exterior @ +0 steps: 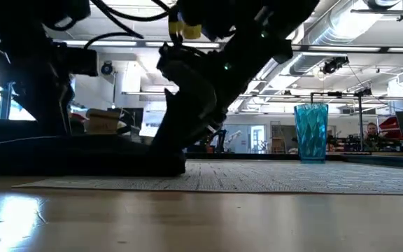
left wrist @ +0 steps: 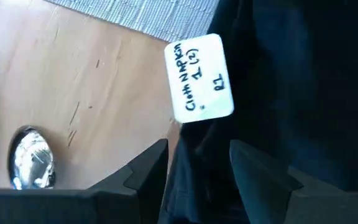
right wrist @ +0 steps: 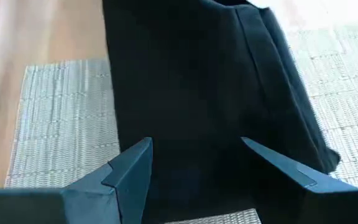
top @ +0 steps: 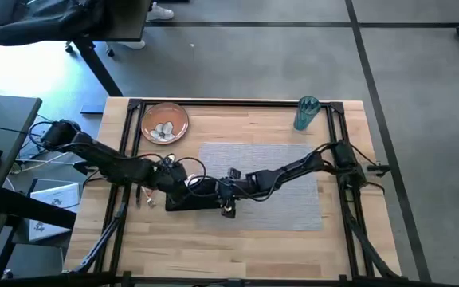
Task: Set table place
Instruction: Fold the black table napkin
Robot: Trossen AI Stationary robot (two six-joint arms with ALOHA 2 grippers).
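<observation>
Both grippers, left [left wrist: 197, 158] and right [right wrist: 194, 158], we see spread over the black cloth napkin [right wrist: 191, 81] on the grey woven placemat [right wrist: 61, 112].

We note matt black cloth napkin [right wrist: 204, 93] under the right gripper [right wrist: 194, 165], on coarse grey woven placemat [right wrist: 61, 118]; light wood table [left wrist: 61, 81]; a glossy metal spoon [left wrist: 33, 163]; white paper label [left wrist: 201, 78].

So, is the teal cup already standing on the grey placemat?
No, in the high view the teal cup stands on bare wood at the table's far right corner, apart from the grey placemat.
</observation>
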